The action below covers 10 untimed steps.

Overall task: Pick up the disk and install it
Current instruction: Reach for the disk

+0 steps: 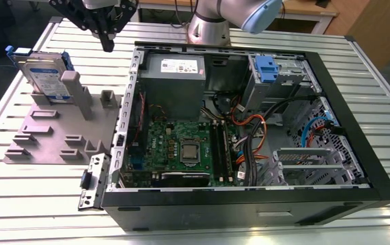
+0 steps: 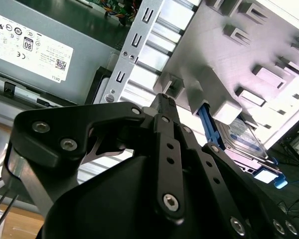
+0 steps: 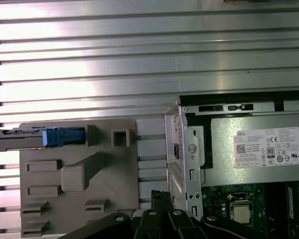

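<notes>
The disk (image 1: 45,71) stands on edge in a slot of the grey holder (image 1: 52,132), at the exterior view's left; its silver body carries a white-and-blue label and a blue bracket. In the first wrist view the disk (image 3: 20,133) is edge-on, the blue bracket end beside it. Part of the disk (image 2: 241,137) shows behind the holder's posts in the second wrist view. My gripper (image 1: 106,46) hangs above the table between the disk and the open computer case (image 1: 379,178). It is shut, its fingertips together with nothing held, and apart from the disk.
The case lies on its side on a ribbed metal table (image 1: 379,87), with the motherboard and cables exposed. A grey power supply (image 1: 174,71) sits at its back. A drive bay with a blue latch (image 1: 266,69) is at the back right. A loose bracket (image 1: 93,181) leans at the case's front left corner.
</notes>
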Available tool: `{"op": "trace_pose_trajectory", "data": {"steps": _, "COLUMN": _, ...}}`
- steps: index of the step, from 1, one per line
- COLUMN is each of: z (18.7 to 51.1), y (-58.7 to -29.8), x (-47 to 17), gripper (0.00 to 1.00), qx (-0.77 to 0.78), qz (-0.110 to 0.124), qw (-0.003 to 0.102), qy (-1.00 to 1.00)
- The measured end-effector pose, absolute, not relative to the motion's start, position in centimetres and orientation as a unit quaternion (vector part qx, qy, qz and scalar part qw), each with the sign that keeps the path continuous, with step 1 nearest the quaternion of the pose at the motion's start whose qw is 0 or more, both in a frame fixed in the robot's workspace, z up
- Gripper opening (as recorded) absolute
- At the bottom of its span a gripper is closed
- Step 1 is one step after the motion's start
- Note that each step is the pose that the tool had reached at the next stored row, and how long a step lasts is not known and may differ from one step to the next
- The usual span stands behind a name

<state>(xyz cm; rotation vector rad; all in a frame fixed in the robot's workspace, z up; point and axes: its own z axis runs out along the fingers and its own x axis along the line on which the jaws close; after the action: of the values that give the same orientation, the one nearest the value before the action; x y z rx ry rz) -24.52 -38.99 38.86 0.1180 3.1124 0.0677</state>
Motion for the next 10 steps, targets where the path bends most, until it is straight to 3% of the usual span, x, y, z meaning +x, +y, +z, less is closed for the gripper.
{"op": "trace_pose_trajectory", "data": {"steps": 10, "z": 38.81, "y": -38.99, "x": -24.84, "gripper": 0.11, "qx": 0.038, "qz": 0.022, "qw": 0.013, "qy": 0.999}}
